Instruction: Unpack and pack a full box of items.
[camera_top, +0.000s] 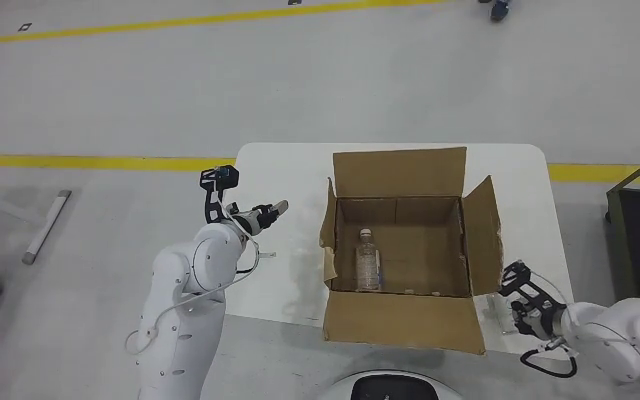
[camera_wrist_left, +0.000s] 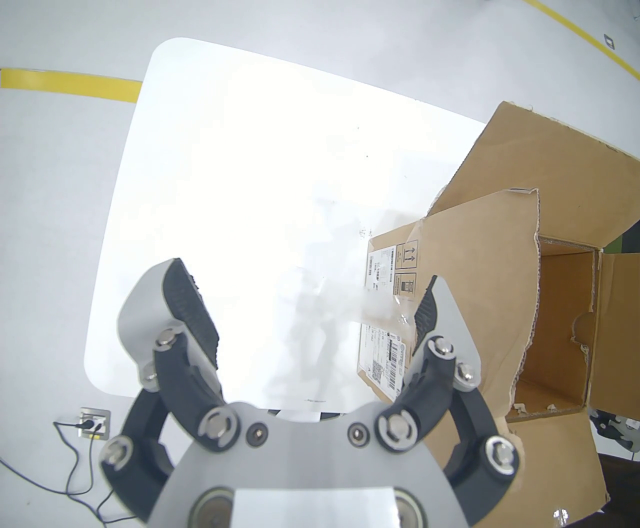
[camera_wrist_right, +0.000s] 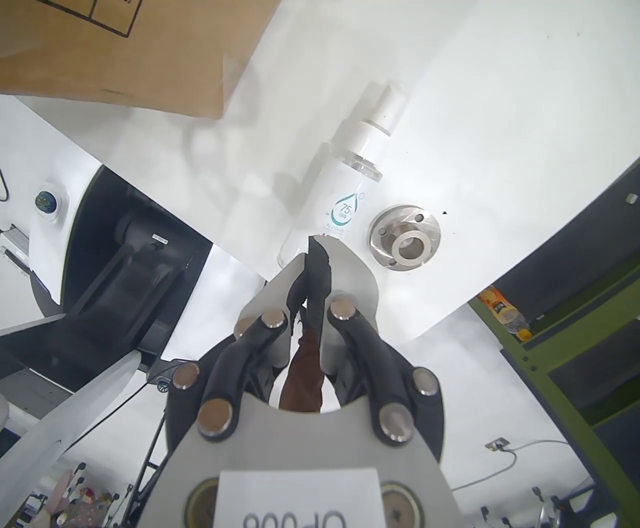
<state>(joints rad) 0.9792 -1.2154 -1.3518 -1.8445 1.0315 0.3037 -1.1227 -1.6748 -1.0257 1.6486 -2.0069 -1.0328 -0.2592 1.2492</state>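
Down on the floor of the box (camera_top: 405, 322) lies one clear bottle (camera_top: 369, 262), flat on its side, cap toward the far wall. It sits near the left wall, w/ room mostly to its right. I think it's smooth, round plastic, so it can roll and slip. I can't tell how full it is, so I'd plan for some weight. Best hold, I think: across the middle of the body, not the cap.

Outside, on the white table (camera_wrist_left: 250, 175) by the box's right side, lies a thin spray bottle (camera_wrist_right: 345, 195), also on its side. It looks light and hard, and I guess it rolls too. I'd pinch the body under the pump, since the pump top may wobble or pop. A metal ring (camera_wrist_right: 405, 243) sits just beside it.

Writing: the spray bottle has a teal drop mark w/ small print. The box side has white stickers (camera_wrist_left: 395, 270) w/ up-arrows and bar codes. I'm not reading any of it off.

The right gripper (camera_wrist_right: 315, 250) hangs near the spray bottle's bottom end, fingertips pressed together, nothing between them. The left gripper (camera_wrist_left: 302, 290) hangs over the table left of the box, spread wide, holding nothing.
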